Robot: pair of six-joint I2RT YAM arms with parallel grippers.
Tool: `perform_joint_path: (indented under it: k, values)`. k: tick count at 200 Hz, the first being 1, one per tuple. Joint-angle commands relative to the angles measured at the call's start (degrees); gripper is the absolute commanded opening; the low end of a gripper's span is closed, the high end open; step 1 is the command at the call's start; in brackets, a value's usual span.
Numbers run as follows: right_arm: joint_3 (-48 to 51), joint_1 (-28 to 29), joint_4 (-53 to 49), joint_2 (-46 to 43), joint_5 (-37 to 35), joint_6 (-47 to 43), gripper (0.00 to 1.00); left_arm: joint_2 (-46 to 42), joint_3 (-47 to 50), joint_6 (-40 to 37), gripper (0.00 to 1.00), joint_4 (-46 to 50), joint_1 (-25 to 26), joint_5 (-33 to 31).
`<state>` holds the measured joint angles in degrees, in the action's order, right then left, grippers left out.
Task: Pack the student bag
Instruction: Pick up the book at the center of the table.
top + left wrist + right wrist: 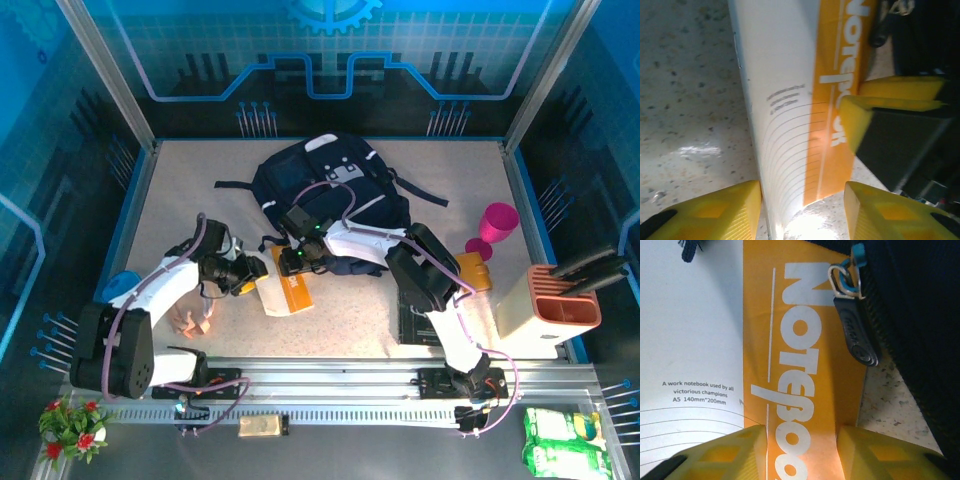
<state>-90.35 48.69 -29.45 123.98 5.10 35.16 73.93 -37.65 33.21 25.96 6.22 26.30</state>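
Speckles of grey cover the pale, slightly glossy table [190, 200]. At the left, the left gripper [803, 195] has blocky yellow plastic fingers [715, 212] with a moulded grid pattern. They stand about half apart, and the rounded end of the notebook [785, 100] lies between them. Whether they press it, I cannot tell. The notebook is thin and smooth. It has a white paper cover, fine curved grey lines and a broad orange band with white letters.

Further right, the right gripper [802, 440] hovers over this orange band. Its yellow fingers are part-way apart, with nothing clamped between them, and the flat cover lies behind. A metal ring and a black rubbery zip pull [855, 335] lie on the band's edge. They belong to the bag [325, 185], which is soft, lumpy, dark navy woven fabric. It lies at the far middle of the table, its near edge meeting the notebook. At the right stand a glossy pink cup [497, 222] and a boxy beige holder [520, 310] with slots on top.
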Motion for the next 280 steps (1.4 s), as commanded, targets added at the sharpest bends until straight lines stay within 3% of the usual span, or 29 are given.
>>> perform_joint_path:
  k: [1, 39, 81, 106, 138, 182, 232, 280]
  values:
    - [2.28, -0.32, -1.55, 2.12, 0.54, 1.12, 0.43, 0.29, 1.7, 1.9, 0.46, -5.14, 0.37, 4.51]
    - [2.44, -0.29, -1.66, 2.23, 0.44, 1.22, 0.43, 4.64, 3.71, 5.3, 0.42, -10.46, 0.37, 5.35]
    - [2.65, -0.39, -1.92, 2.23, -0.18, 1.32, 0.43, 6.4, 2.93, 4.85, 0.37, -6.91, 0.36, -1.15]
    - [2.8, -0.39, -1.9, 2.21, -0.18, 1.32, 0.42, 6.23, 2.93, 4.87, 0.35, -7.05, 0.37, -1.07]
    - [2.81, -0.44, -1.99, 2.11, -0.17, 1.32, 0.42, 6.24, 2.2, 4.93, 0.24, -6.48, 0.37, -0.69]
    - [3.52, -0.44, -0.69, -3.0, -1.96, 0.25, 0.44, 3.82, -0.15, 3.09, 0.0, 0.93, 0.37, -6.4]
    - [10.04, -1.0, 7.88, -16.52, -4.26, -0.28, 0.61, -5.86, -6.19, 0.35, 0.0, 13.93, 0.29, -18.18]
    - [17.55, -5.92, 14.36, -25.23, -3.57, 1.07, 0.78, -14.14, -13.93, -0.6, 0.0, 17.92, 0.2, -22.75]
